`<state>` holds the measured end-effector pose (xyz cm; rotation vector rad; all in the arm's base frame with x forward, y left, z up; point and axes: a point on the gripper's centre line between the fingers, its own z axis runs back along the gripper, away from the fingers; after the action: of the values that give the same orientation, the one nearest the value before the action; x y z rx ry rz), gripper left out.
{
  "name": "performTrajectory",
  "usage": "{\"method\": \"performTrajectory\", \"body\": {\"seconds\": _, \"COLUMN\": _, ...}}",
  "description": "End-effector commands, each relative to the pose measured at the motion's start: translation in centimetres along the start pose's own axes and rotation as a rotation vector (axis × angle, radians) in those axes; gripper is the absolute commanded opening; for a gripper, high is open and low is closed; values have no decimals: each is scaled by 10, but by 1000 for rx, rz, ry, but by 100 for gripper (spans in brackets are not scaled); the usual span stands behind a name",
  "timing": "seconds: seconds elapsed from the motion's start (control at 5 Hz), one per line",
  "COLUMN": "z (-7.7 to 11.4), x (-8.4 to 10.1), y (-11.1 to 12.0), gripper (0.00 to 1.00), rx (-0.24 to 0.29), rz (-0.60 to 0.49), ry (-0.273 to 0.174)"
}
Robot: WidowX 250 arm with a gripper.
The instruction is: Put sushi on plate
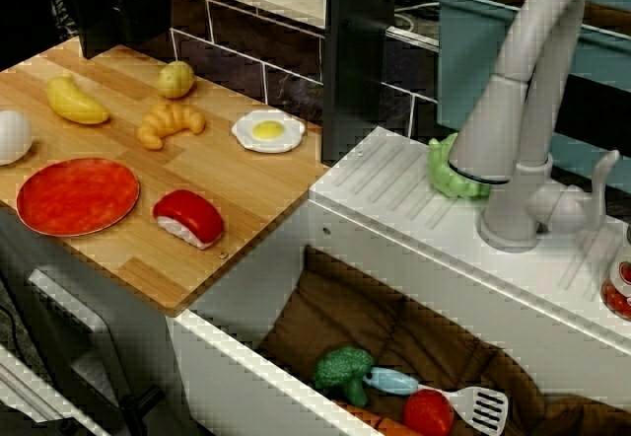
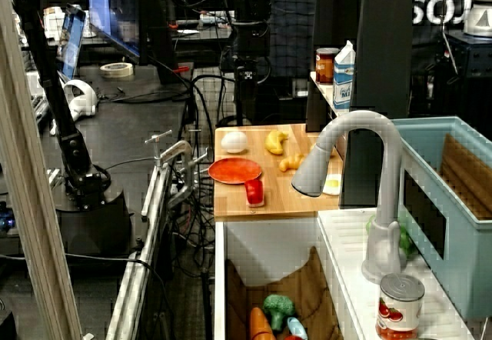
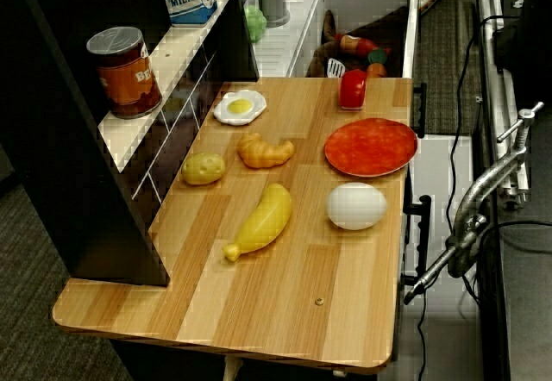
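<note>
- Hand (image 1: 116, 17): only a dark mass shows, hanging over the far end of the wooden board (image 1: 246, 194), and I take it for the hand. I cannot tell whether its fingers are wide or narrow. It appears to hold nothing.
- Sushi (image 1: 188, 217) lies flat on the board, well away from the hand at the end toward the sink (image 1: 394, 347). It is just beside the plate (image 1: 77, 196) but not on it, so the pick is not yet made.
- Wrong pick: the banana (image 1: 74, 101), the white egg (image 1: 10, 135) and the croissant (image 1: 170, 120) all lie closer to the hand than the sushi does. A reach that stops short could close on one of them.
- Slip: the red top looks glossy and curved. Fingers closing high on it would probably squeeze it out, so a low grip across the white rice seems safer.
- Fall: the sushi sits near the board's front edge and close to the sink side. A push from the hand's side could send it off the board.
- Plate shove: the plate lies between the hand and the sushi. A low approach could clip its rim and slide it toward the edge.
- Bad drop: letting go near the rim could leave the sushi half off the plate.
</note>
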<state>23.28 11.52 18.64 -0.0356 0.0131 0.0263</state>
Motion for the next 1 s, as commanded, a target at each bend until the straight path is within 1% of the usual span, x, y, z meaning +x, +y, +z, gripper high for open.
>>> {"method": "performTrajectory", "body": {"seconds": 0.0, "z": 0, "x": 0, "y": 0, "gripper": 100, "rx": 0, "rz": 0, "ry": 0}}
{"method": "performTrajectory", "body": {"seconds": 0.2, "z": -6, "x": 10, "y": -2, "gripper": 100, "rx": -58, "rz": -172, "ry": 0}}
{"method": "performTrajectory", "body": {"seconds": 0.4, "z": -32, "x": 29, "y": -5, "gripper": 100, "rx": 0, "rz": -372, "ry": -9}}
{"method": "performTrajectory", "body": {"seconds": 0.6, "z": -46, "x": 32, "y": -5, "gripper": 100, "rx": -1, "rz": -601, "ry": -6}}
{"method": "performTrajectory", "body": {"seconds": 0.8, "z": -47, "x": 31, "y": 1, "gripper": 100, "rx": -46, "rz": -775, "ry": 31}}
